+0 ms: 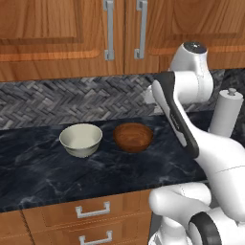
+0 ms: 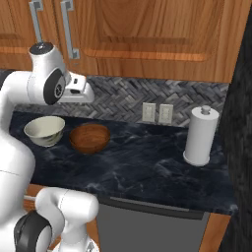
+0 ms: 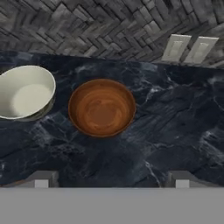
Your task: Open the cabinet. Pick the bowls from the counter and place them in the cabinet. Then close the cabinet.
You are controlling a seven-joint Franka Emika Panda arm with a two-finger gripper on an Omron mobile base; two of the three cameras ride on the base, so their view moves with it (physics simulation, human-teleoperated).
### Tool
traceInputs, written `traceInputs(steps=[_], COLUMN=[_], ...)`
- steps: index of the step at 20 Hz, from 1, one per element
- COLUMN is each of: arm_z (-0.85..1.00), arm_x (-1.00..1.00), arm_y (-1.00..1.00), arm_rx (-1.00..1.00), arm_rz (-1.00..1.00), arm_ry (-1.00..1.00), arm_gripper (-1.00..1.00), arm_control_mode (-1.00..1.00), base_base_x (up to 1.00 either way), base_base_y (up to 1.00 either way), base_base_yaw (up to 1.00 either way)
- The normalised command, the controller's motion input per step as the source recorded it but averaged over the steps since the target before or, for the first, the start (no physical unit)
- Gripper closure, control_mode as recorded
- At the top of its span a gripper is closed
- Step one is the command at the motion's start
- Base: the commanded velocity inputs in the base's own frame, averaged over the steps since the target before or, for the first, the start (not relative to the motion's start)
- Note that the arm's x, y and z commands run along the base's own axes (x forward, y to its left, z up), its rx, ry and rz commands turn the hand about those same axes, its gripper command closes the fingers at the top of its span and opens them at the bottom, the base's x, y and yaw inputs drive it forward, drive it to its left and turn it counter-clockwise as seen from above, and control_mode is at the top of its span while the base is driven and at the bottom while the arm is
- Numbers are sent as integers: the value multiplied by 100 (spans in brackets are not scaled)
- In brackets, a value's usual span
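Two fingertips (image 3: 41,179) stand wide apart at the hand view's bottom, gripper (image 3: 112,181) empty. Beyond, mid-frame on the counter (image 3: 175,131), sit the wood bowl (image 3: 102,107) and cream bowl (image 3: 25,92), cut off left. Cabinet (image 1: 72,38) doors shut, out of that view above.

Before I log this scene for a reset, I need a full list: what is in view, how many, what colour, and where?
Cabinet: one, warm brown wood, doors shut, above the counter.
Bar handles: two, silver, vertical, at the door seam.
Counter: one, black marble-look.
Ceramic bowl: one, pale cream, on the counter.
Wooden bowl: one, reddish-brown, beside the ceramic bowl, apart.
Paper towel roll: one, white, upright.
Wall outlets: two, pale, on the tiled wall.
Drawers: wooden, below the counter.
Gripper: jaws apart, above the wooden bowl.
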Motion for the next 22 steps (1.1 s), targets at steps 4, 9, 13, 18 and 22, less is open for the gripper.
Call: traceInputs(steps=[4, 9, 13, 18, 22], arm_z=[100, 80, 57, 22, 20], arm_x=[-4, 3, 31, 48, 26], arm_y=[39, 25, 11, 6, 1], arm_rx=[0, 0, 0, 0, 0], arm_rz=[5, 7, 2, 1, 0], arm_ry=[-20, -20, -22, -23, -31], arm_gripper=[-100, -100, -100, -100, -100], arm_control_mode=[-100, -100, -100, -100, -100], base_base_x=[0, 0, 0, 0, 0], base_base_y=[0, 0, 0, 0, 0], base_base_yaw=[0, 0, 0, 0, 0])
